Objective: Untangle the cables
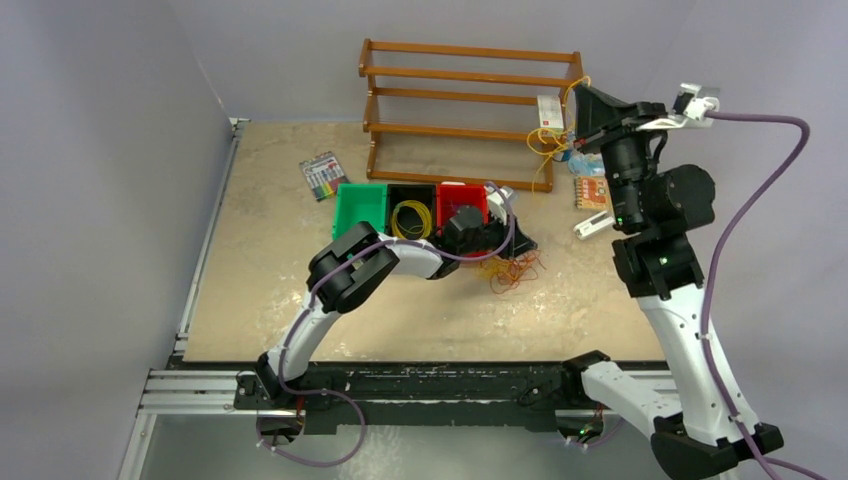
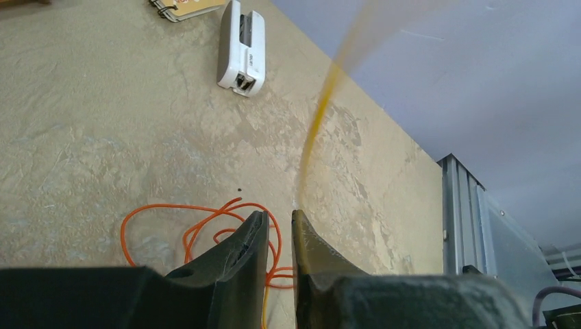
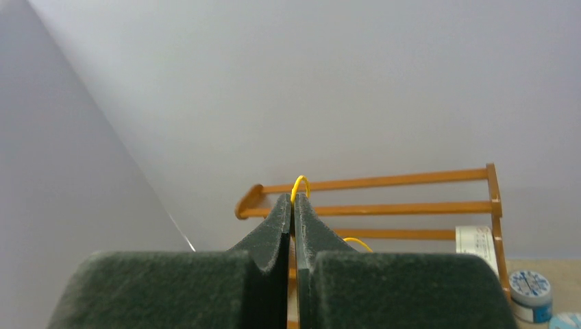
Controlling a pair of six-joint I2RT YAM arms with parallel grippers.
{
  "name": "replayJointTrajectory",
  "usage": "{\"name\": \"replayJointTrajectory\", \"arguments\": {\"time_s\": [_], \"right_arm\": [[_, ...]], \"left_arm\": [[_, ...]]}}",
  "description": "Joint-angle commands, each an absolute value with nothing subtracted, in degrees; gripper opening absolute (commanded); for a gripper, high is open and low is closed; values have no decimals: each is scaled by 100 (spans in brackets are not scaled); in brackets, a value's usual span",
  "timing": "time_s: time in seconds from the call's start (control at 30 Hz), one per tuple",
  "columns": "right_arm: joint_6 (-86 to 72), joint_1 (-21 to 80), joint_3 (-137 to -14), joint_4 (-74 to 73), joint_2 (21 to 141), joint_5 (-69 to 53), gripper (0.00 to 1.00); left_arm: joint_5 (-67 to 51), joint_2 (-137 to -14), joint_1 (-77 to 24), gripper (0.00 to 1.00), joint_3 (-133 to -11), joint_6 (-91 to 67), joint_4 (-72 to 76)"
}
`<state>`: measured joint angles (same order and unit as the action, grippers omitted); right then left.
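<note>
A bunch of orange cables (image 1: 515, 268) lies on the table right of the bins and also shows in the left wrist view (image 2: 199, 219). My left gripper (image 1: 520, 245) hangs low over it (image 2: 279, 214), jaws a narrow gap apart. A yellow strand (image 2: 322, 116) runs up past its tips and shows low in the gap. My right gripper (image 1: 585, 100) is raised high by the wooden rack (image 1: 470, 95) and is shut (image 3: 293, 197) on a yellow cable (image 3: 299, 184), which hangs in loops below it (image 1: 545, 150). More yellow cables (image 1: 411, 218) lie coiled in the black bin (image 1: 405, 192). No purple strands lie on the table.
A green bin (image 1: 360, 208) and a red bin (image 1: 462, 196) flank the black one. A white device (image 1: 592, 225) (image 2: 241, 48) and a small notebook (image 1: 592, 192) lie right of the bunch. A marker pack (image 1: 323, 175) lies left of the bins. Tape rolls (image 3: 529, 288) stand by the rack.
</note>
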<state>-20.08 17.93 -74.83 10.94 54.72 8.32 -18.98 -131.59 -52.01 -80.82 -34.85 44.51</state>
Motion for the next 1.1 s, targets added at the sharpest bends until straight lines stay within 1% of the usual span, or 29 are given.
{"name": "replayJointTrajectory", "arguments": {"time_s": [0.0, 0.13, 0.33, 0.47, 0.67, 0.77, 0.9, 1.07], "right_arm": [[-1959, 1766, -7741, 1819, 5182, 800, 0], [-1892, 1767, -7710, 2150, 4942, 895, 0], [-1774, 1767, -7791, 2014, 4931, 873, 0], [-1724, 1766, -7722, 1900, 4927, 929, 0], [-1546, 1767, -7632, 1823, 4913, 939, 0], [-1383, 1762, -7610, 1757, 4957, 781, 0], [-1027, 1767, -7703, 1554, 5165, 500, 0], [-809, 1762, -8039, 1106, 5740, -425, 0]], "left_arm": [[-1807, -13142, -5221, 18, -8292, -3336, 4465], [-1804, -13173, -5221, 18, -8293, -3330, 4441], [-1762, -12972, -5214, 18, -8241, -3251, 4278], [-1452, -12504, -5183, 19, -8112, -3049, 3889], [-1185, -11552, -4750, 20, -7732, -3427, 3621], [-701, -10803, -4547, 20, -7517, -3174, 3146], [282, -9954, -4229, 20, -7287, -2968, 2142], [1475, -8915, -3835, 20, -6855, -2937, 1173]]}}
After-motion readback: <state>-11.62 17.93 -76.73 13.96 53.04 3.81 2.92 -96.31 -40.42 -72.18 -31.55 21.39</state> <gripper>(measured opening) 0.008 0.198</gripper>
